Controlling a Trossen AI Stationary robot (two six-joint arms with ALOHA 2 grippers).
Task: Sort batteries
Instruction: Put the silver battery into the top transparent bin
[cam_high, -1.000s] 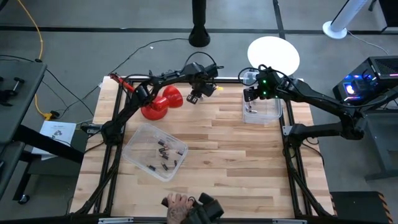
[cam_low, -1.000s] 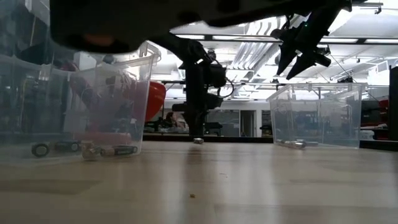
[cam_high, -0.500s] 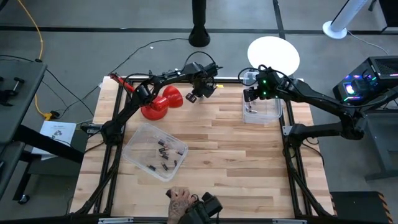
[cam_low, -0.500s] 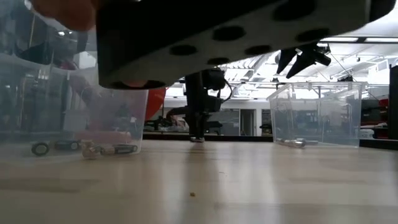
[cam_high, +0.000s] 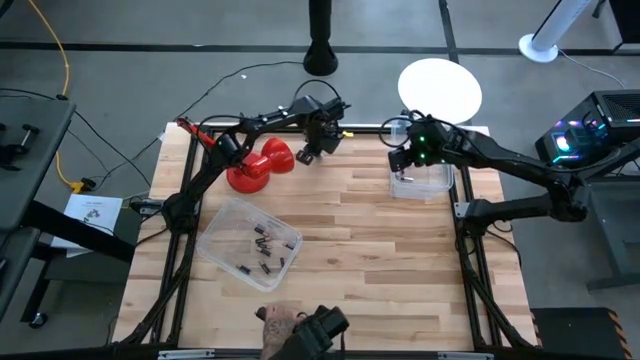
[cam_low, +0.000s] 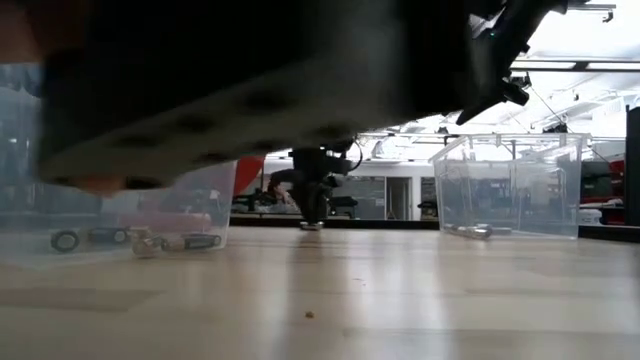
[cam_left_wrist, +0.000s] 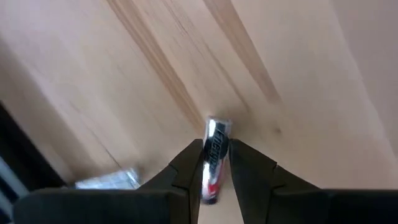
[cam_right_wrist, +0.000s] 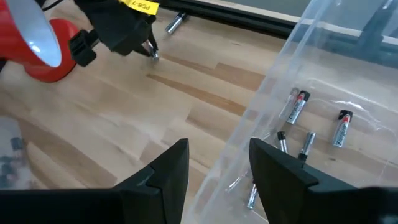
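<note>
Left claw (cam_left_wrist: 216, 163): down at the far edge of the table (cam_high: 380, 270), beside the red tool (cam_high: 262, 165), pinching a silvery battery (cam_left_wrist: 213, 155) that touches the wood.
Right claw (cam_right_wrist: 217, 162): spread, hovering at the near wall of the right bin (cam_high: 425, 180) (several silvery batteries (cam_right_wrist: 298, 106) lie inside).
Left bin (cam_high: 250, 243): holds dark batteries (cam_high: 262, 240).

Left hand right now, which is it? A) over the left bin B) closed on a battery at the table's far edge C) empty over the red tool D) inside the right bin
B: the left hand pinches a silvery battery between its fingers, just above the table.
</note>
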